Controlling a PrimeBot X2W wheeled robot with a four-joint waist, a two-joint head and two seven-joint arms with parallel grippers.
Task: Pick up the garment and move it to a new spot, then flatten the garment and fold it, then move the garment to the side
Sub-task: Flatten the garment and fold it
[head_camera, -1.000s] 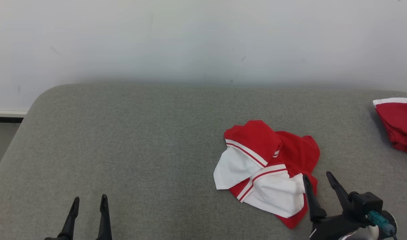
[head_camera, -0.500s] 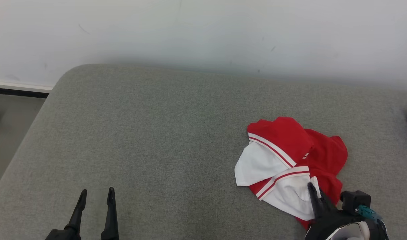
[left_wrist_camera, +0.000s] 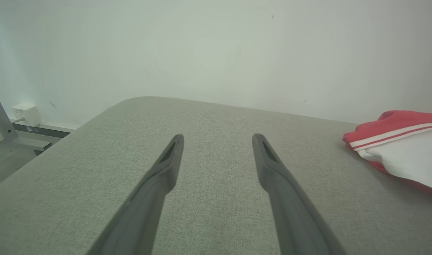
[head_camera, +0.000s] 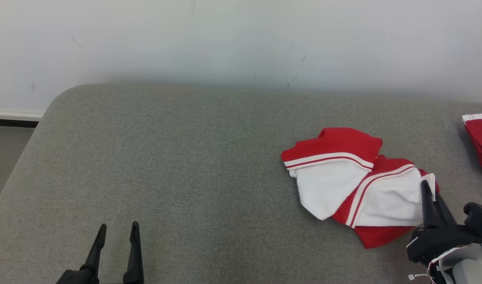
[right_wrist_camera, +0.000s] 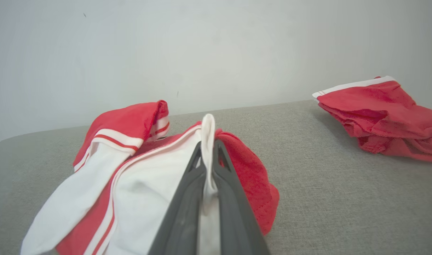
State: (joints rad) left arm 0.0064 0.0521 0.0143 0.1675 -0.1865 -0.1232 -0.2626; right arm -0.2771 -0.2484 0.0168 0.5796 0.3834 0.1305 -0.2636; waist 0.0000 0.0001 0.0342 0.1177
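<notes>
There's the right gripper, pinched tight on a white fold of the garment, fingers pointing up and away, wrist low at the near right. The garment lies bunched on the grey pad, right of centre, its gripped edge raised off the fabric. Over at the lower left, the left gripper hovers well above the pad, fingers spread with nothing between them. A red pile sits at the far right edge, well apart.
</notes>
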